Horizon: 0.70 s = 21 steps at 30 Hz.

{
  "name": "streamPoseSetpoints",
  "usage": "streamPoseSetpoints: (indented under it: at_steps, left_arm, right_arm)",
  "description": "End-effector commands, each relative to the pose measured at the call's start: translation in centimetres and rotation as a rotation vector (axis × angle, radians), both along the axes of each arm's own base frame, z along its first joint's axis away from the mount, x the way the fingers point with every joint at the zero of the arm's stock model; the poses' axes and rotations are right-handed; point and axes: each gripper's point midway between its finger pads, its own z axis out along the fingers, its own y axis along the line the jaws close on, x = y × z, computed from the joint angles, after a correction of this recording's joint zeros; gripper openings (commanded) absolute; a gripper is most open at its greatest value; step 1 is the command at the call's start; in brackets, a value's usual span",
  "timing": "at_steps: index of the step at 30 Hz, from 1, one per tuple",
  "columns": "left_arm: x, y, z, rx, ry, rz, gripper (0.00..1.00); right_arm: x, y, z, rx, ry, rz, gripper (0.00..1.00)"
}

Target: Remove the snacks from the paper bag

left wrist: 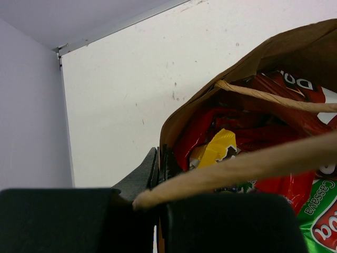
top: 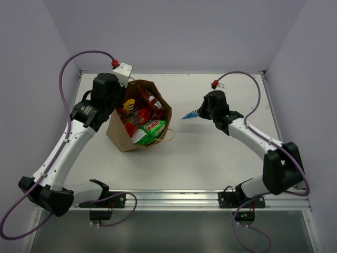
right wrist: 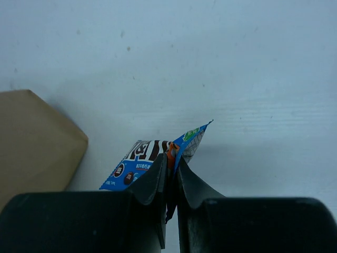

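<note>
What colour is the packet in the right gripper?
Mostly blue with white-and-brown lettering; the packet in the right gripper shows best in the right wrist view.

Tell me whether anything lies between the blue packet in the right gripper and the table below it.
Nothing visible does. The right gripper holds the blue packet above bare table; the paper bag stands off to its left.

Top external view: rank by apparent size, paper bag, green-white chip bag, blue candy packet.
1. paper bag, clearly largest.
2. green-white chip bag, partly buried among other snacks.
3. blue candy packet, smallest, one end hidden in the right gripper.
</note>
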Motion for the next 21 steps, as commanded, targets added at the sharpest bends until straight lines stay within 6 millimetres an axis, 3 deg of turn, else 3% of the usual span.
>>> streamPoseSetpoints:
  at_steps: [1,3,5,6,7,8,9,12,14,16,17,19,21]
  left_arm:
    - [0.7,-0.2,6.7,-0.099,-0.233,0.002,0.0]
    - [0.6,-0.4,6.5,-0.103,-0.227,-0.005,0.0]
    - [0.6,-0.5,6.3,-0.104,-0.222,-0.01,0.0]
    - [0.6,-0.6,6.2,-0.103,-0.219,-0.014,0.0]
    - [0.6,-0.6,6.2,-0.105,-0.217,-0.018,0.0]
    - [0.6,-0.7,6.2,-0.105,-0.215,-0.019,0.0]
    - [0.5,-0.6,6.3,-0.103,-0.217,-0.018,0.0]
    - [0.3,-0.5,6.6,-0.107,-0.221,-0.018,0.0]
    - [0.2,-0.5,6.7,-0.108,-0.219,-0.022,0.0]
    - [0.0,-0.5,6.7,-0.107,-0.214,-0.021,0.0]
    - [0.0,-0.4,6.8,-0.108,-0.215,-0.018,0.0]
    - [-0.1,-0.5,6.8,-0.115,-0.209,-0.016,0.0]
    - [0.0,-0.6,6.7,-0.123,-0.205,-0.021,0.0]
  right_arm:
    - [2.3,2.7,-0.9,0.116,0.013,0.044,0.0]
    - [3.1,3.3,-3.7,0.127,0.074,0.038,0.01]
    - [3.2,2.9,-4.9,0.107,0.096,0.014,0.17]
    - [3.1,2.6,-5.0,0.092,0.097,0.01,0.35]
    - [2.7,1.9,-5.3,0.064,0.109,-0.005,0.47]
    - [2.4,1.6,-3.8,0.058,0.084,0.0,0.56]
    - [2.1,1.2,-3.1,0.025,0.066,0.012,0.74]
    - [0.3,0.9,2.2,-0.006,-0.022,0.074,0.89]
    - [-1.4,2.6,5.9,-0.014,-0.096,0.177,0.91]
    - [-3.3,4.3,11.1,0.01,-0.213,0.254,0.91]
    - [-4.2,5.4,12.4,0.014,-0.238,0.294,0.9]
    - [-6.7,9.3,15.9,0.055,-0.313,0.434,0.88]
    - [-9.3,13.4,17.9,0.083,-0.364,0.56,0.86]
